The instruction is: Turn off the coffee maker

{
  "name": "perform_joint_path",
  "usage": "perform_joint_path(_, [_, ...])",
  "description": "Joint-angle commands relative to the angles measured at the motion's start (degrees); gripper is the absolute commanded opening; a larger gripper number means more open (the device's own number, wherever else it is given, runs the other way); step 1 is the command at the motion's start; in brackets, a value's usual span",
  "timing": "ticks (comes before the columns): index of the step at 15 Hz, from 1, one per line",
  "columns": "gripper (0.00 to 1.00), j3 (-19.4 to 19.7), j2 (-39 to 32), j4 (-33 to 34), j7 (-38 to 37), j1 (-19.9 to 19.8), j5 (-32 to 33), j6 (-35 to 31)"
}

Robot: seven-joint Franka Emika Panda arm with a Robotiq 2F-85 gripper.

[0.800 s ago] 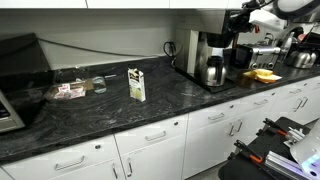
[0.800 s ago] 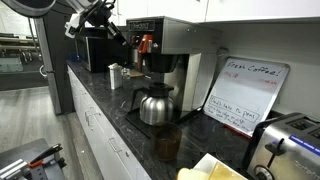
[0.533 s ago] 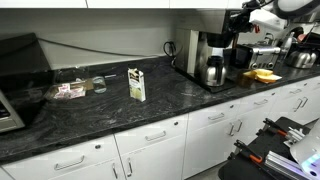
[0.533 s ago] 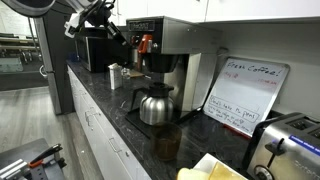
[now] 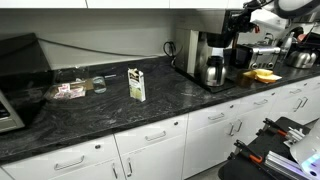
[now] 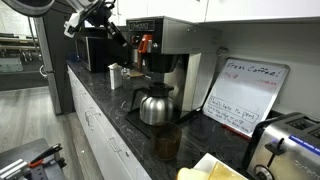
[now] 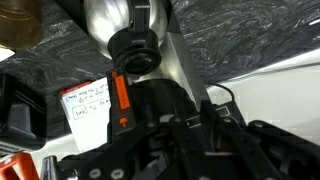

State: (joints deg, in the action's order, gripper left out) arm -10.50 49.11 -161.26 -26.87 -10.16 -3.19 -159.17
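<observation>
The black and steel coffee maker (image 5: 208, 45) stands on the dark counter with a steel carafe (image 5: 213, 70) under it; both also show in an exterior view, the coffee maker (image 6: 165, 60) and the carafe (image 6: 155, 105). Its orange switch (image 6: 145, 43) is on the upper front. My gripper (image 6: 133, 42) is at that upper front, right by the switch, and it also shows in an exterior view (image 5: 237, 25). In the wrist view the gripper (image 7: 205, 112) looks shut and empty, with the orange switch (image 7: 122, 95) just to its left and the carafe (image 7: 115, 20) beyond.
A small carton (image 5: 136, 83) and a snack bag (image 5: 70, 89) sit on the counter (image 5: 180, 95), with a microwave (image 5: 20, 65) at the far end. A whiteboard (image 6: 245, 95) leans beside the machine, near a toaster (image 6: 290, 145). Yellow items (image 5: 262, 74) and a kettle (image 5: 300, 58) lie past it.
</observation>
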Motion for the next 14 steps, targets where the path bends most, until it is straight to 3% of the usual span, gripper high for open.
perform_joint_path(1, [0.26, -0.4, 0.1, 0.1, 0.6, -0.4, -0.9, 0.2])
perform_joint_path(2, [0.51, -0.4, 0.1, 0.1, 0.6, -0.4, -0.9, 0.2])
perform_joint_path(5, [0.62, -0.4, 2.2, 0.0, 1.0, -0.5, -0.4, 2.2])
perform_joint_path(10, [0.98, -0.9, 6.0, -0.1, 0.4, -0.9, 0.0, 5.0])
perform_joint_path(14, [1.00, -0.9, 7.8, 0.4, 0.6, -0.6, 0.2, 7.3])
